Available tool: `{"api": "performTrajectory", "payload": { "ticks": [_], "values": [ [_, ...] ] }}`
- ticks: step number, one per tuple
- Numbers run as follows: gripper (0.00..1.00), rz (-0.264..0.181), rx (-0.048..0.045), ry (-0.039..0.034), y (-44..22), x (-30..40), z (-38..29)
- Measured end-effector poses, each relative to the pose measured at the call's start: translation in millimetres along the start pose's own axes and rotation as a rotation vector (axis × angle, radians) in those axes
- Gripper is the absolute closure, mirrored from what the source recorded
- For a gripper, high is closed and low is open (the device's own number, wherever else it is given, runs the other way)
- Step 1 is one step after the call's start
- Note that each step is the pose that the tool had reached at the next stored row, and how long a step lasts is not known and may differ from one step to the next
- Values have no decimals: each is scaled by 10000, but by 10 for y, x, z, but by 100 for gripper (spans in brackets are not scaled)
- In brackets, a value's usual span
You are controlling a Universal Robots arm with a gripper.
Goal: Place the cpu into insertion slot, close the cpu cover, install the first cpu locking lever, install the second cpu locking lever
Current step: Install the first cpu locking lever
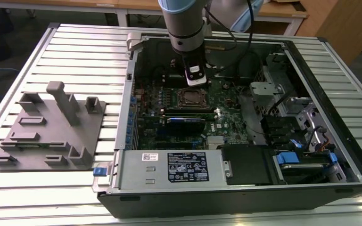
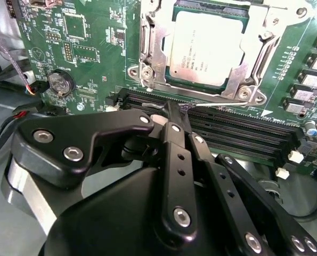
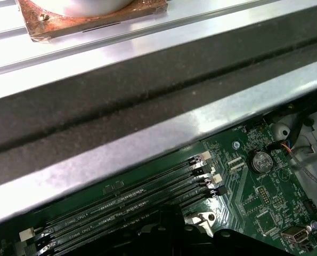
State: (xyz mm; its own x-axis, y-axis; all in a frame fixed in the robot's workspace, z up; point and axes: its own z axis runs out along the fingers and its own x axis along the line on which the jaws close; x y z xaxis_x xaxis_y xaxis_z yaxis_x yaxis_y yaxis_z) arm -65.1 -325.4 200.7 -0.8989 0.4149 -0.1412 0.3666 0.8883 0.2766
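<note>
Slatted metal table [image 1: 74, 52] carries a grey fixture [image 1: 49, 132] at the exterior view's left and an open computer case [image 1: 231, 188] further right, where the gripper [image 1: 193, 81] hangs close beside the insertion slot [image 1: 190, 98]. In the second wrist view the cpu [image 2: 209, 48] sits socketed under the closed cpu cover [image 2: 155, 50]. The jaws are drawn together, tips at a thin locking lever [image 2: 217, 104]; whether they pinch it I cannot tell.
</note>
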Motion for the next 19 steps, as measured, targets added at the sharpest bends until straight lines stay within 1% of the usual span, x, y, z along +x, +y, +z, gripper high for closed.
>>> {"api": "performTrajectory", "payload": {
  "ticks": [3,7,12,19],
  "values": [
    [90,0,-2,-1,0,0,2],
    [90,-3,8,-5,-6,4,25],
    [90,-28,105,-45,-8,12,57],
    [90,-49,188,-80,-11,10,73]
  ]
}}
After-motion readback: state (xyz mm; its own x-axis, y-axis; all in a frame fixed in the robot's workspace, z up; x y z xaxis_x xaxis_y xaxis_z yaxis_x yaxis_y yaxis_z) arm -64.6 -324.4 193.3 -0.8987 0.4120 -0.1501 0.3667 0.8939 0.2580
